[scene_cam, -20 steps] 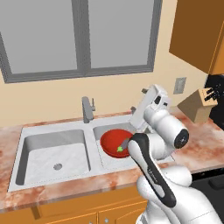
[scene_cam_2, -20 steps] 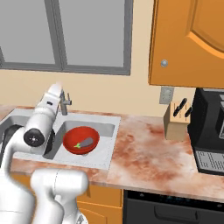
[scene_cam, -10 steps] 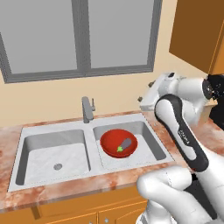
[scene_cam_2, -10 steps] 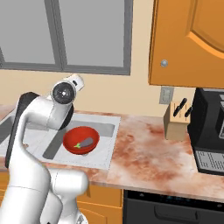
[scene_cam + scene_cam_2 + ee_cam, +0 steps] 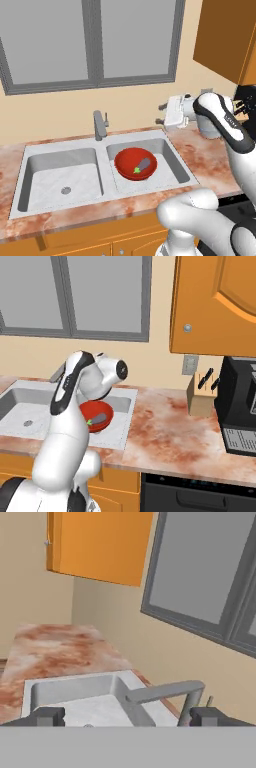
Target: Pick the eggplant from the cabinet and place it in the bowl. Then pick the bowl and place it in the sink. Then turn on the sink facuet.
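Up and away from the bowl over the last second: shifts the claw (image 5: 161,114) a little right, from high over the back of the right basin to a spot above the back right corner of the sink (image 5: 20,172), now turned sideways to face left along the wall. Keeps the jaws spread wide, pinching nothing. Looks, in the hand view, along at the sink facuet (image 5: 167,693), spout side-on between the two tips but well apart from them.

Leaves the bowl (image 5: 124,159) resting in the right basin, toward its left wall, with the eggplant (image 5: 144,164) lying inside, green stem toward the front. Means, judging by that lie, both placing steps done and only the tap left; reads as the start of the approach to the lever.

Calls for a run leftward along the sink's back edge, low enough to meet the short handle on the post. Finds nothing between claw and tap. Puts the plain wall just behind the tap, worth minding. Has the knife block (image 5: 201,396) and dark appliance (image 5: 240,406) well off toward the right end of the counter (image 5: 165,431), no hindrance.
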{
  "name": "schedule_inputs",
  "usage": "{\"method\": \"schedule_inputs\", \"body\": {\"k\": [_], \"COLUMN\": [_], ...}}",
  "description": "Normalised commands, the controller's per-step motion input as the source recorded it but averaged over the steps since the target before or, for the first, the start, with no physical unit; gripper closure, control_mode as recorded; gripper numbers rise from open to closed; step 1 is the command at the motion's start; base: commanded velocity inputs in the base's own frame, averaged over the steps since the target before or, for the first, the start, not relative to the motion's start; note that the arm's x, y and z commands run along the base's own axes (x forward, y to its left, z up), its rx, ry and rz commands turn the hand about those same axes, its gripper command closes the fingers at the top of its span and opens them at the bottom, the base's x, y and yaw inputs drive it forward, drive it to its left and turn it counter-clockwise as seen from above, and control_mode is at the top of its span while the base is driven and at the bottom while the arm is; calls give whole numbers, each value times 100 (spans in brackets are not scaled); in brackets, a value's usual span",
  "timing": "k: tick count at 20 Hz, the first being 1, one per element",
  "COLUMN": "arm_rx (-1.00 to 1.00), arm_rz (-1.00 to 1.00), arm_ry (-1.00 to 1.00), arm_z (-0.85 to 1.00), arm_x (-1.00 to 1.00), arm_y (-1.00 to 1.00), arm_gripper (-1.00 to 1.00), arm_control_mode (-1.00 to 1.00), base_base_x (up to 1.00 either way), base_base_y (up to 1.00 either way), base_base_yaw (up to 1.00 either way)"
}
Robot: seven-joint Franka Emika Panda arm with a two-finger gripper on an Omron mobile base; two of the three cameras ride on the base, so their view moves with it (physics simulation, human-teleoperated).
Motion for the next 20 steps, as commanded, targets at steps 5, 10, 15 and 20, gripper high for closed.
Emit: {"method": "schedule_inputs", "body": {"k": [5,10,15,20], "arm_rx": [0,4,14,16], "arm_rz": [14,0,-1,0], "arm_ry": [-13,5,14,7], "arm_z": [-63,0,-10,-38], "arm_x": [49,58,57,62], "arm_y": [57,31,0,3], "arm_gripper": [-100,-100,-100,-100], "arm_control_mode": [-100,-100,-100,-100], "base_base_x": [0,0,0,0], "base_base_y": [0,0,0,0], "base_base_yaw": [0,0,0,0]}}
